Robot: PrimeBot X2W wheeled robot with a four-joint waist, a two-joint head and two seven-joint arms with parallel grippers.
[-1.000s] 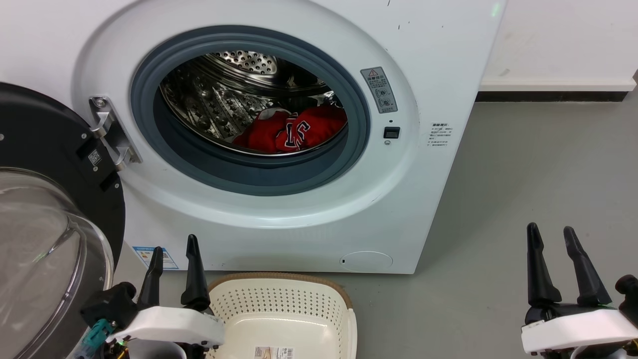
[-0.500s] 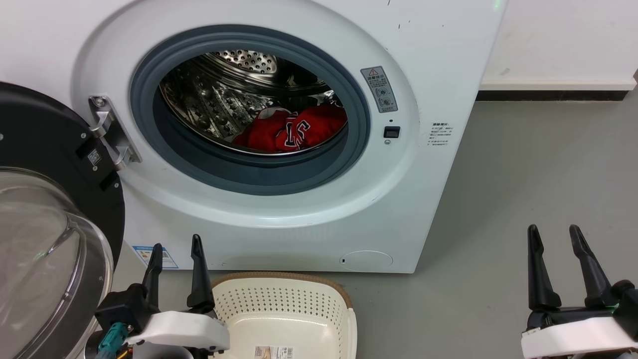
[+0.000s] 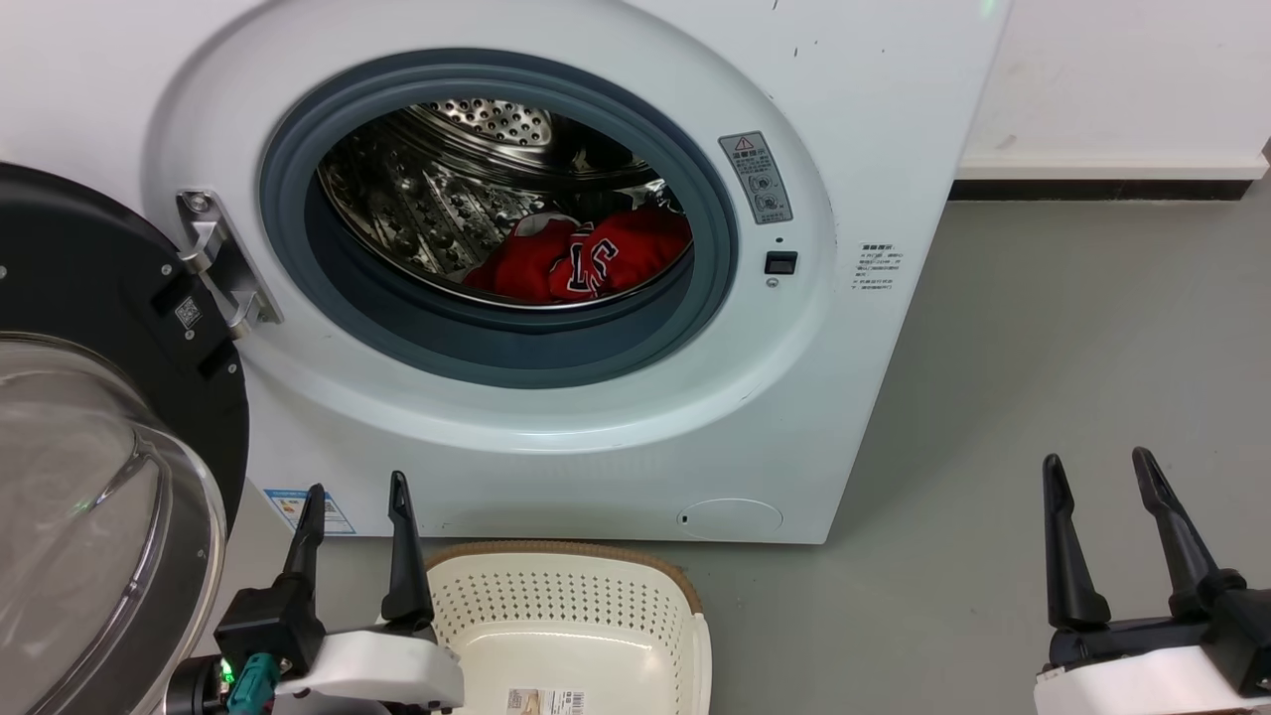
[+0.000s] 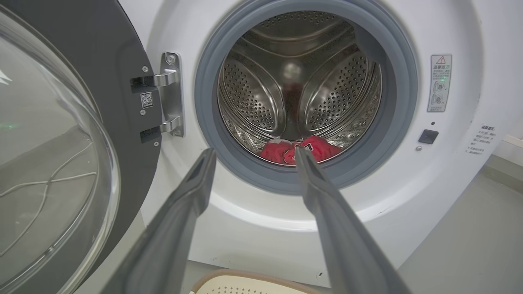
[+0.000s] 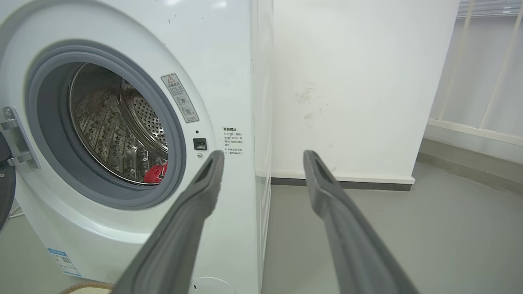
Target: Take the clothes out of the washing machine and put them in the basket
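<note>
Left tool (image 3: 357,485), open, has edged toward the basket (image 3: 556,596) beside it; right tool (image 3: 1096,457) open too; clothes (image 3: 586,258) ahead unmoved.

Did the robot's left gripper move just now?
Yes. The left gripper slid slightly right and down in the head view, toward the unmoved cream perforated plastic basket.

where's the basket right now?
In the head view the basket sits on the floor at bottom centre-left, directly in front of the washing machine, with the left gripper just to its left.
</note>
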